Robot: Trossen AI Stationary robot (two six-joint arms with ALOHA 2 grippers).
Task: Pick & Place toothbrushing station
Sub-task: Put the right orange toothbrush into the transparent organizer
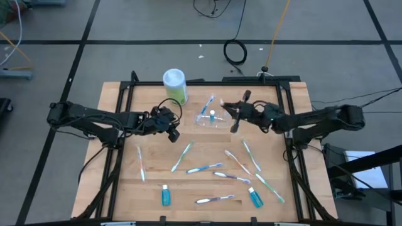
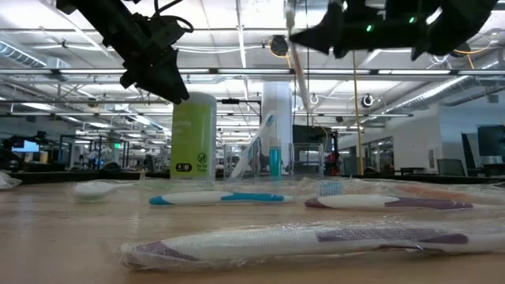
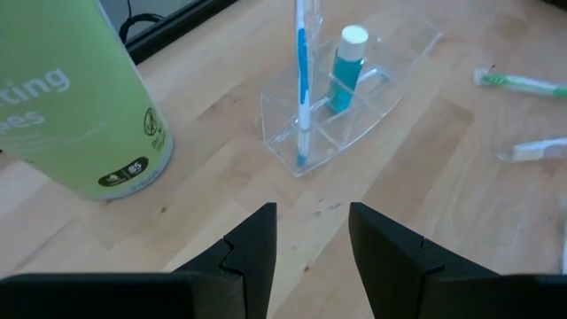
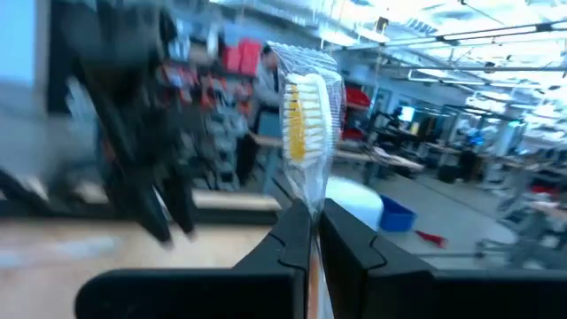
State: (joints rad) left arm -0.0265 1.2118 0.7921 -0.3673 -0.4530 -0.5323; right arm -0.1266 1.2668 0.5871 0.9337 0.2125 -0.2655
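Note:
A clear plastic cup stands at the table's far middle with a blue toothbrush and a blue white-capped tube upright in it. My right gripper hangs in the air just right of the cup, shut on a wrapped toothbrush with yellow-and-white bristles. My left gripper hovers open left of the cup, near the green canister, with nothing between its fingers. Several wrapped toothbrushes and two blue tubes lie flat on the near half of the table. My right gripper pinches the wrapped toothbrush between its two fingers just below the bristle head. The head stands up past the fingertips, and the handle hangs below the gripper. The brush is lifted clear of the table, roughly upright.
The tall green canister with a white lid stands on the far left of the table, close behind my left gripper. Loose toothbrushes are scattered across the middle and right. A black frame borders the table's sides.

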